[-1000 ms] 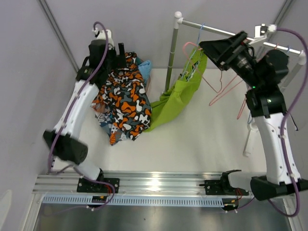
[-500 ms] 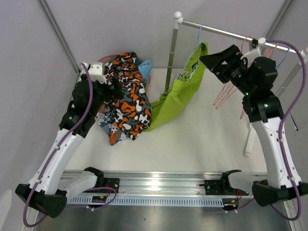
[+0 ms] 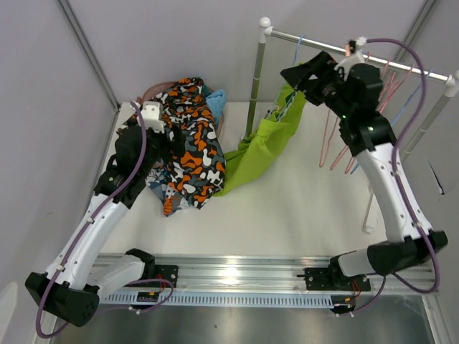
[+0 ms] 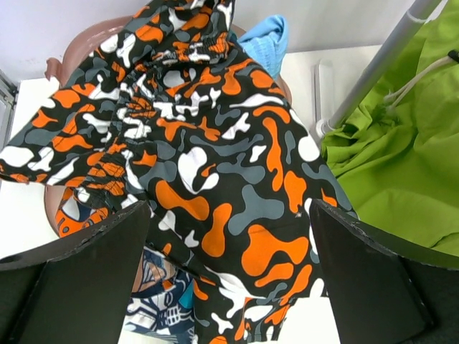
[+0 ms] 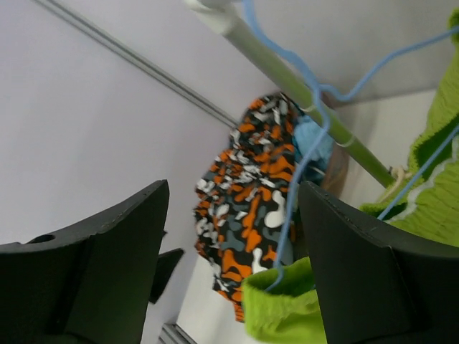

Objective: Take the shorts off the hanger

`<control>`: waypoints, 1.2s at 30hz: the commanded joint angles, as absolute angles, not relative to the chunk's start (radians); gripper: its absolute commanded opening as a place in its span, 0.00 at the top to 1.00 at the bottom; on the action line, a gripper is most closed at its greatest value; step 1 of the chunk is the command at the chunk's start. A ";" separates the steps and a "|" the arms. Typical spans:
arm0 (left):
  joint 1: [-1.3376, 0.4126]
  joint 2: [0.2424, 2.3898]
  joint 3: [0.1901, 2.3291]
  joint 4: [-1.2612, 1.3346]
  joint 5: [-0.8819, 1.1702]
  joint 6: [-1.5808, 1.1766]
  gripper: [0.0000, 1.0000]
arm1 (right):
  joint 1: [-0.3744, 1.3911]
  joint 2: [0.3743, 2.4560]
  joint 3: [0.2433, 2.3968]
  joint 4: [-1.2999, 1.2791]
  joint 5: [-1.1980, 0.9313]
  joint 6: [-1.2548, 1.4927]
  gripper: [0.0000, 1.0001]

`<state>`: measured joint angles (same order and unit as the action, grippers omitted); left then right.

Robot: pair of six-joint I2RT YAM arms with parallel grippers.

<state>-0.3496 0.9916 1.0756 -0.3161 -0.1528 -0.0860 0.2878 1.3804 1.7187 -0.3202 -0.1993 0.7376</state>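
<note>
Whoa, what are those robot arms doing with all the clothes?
They are taking shorts off hangers. The lime green shorts hang from a blue hanger on the rail, their lower end resting on the table. The right gripper is open right beside their top, not gripping yet. The left gripper is open over the black-orange-white shorts, which lie on top of the cartoon-print shorts. Some pink hangers on the rail are bare.

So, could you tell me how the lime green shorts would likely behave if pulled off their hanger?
The lime green shorts sag in folds from the blue hanger onto the table, so they are probably floppy and light. They would likely stretch and trail rather than lift whole, and might snag on the hanger.
</note>
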 commanded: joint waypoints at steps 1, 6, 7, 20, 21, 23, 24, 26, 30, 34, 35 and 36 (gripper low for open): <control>-0.356 0.960 1.054 -0.268 -0.141 -0.074 0.01 | 0.307 1.472 1.782 -0.333 -0.149 0.664 0.22; -0.356 0.956 1.046 -0.258 -0.127 -0.081 0.01 | 0.342 1.546 1.796 -0.319 -0.108 0.649 0.23; -0.356 0.954 1.046 -0.258 -0.124 -0.083 0.01 | 0.345 1.558 1.795 -0.316 -0.101 0.649 0.23; -0.412 0.946 1.067 -0.229 -0.025 -0.077 0.01 | 0.383 1.465 1.770 -0.265 -0.104 0.726 1.00; -0.461 0.951 1.081 -0.233 -0.023 -0.077 0.01 | 0.387 1.439 1.775 -0.265 -0.097 0.727 1.00; -0.518 0.959 1.133 -0.215 -0.026 -0.075 0.01 | 0.394 1.413 1.785 -0.255 -0.072 0.738 1.00; -0.575 0.972 1.146 -0.203 -0.025 -0.077 0.01 | 0.397 1.393 1.801 -0.250 -0.063 0.745 1.00; -0.627 0.989 1.173 -0.151 -0.014 -0.086 0.01 | 0.408 1.376 1.816 -0.245 -0.043 0.759 1.00; -0.754 1.043 1.206 -0.060 0.050 -0.110 0.01 | 0.423 1.353 1.839 -0.267 -0.023 0.788 1.00; -0.837 1.115 1.239 -0.008 0.118 -0.112 0.01 | 0.428 1.303 1.770 -0.253 -0.023 0.819 1.00; -0.850 1.144 1.249 -0.008 0.133 -0.109 0.01 | 0.428 1.296 1.761 -0.249 -0.025 0.824 1.00; -0.877 1.160 1.252 -0.006 0.158 -0.104 0.01 | 0.429 1.290 1.758 -0.250 -0.025 0.825 1.00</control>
<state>-0.8318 1.1160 1.2121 -0.0696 0.0666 -0.0978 0.4263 1.3327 1.7599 -0.3470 -0.0525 0.8124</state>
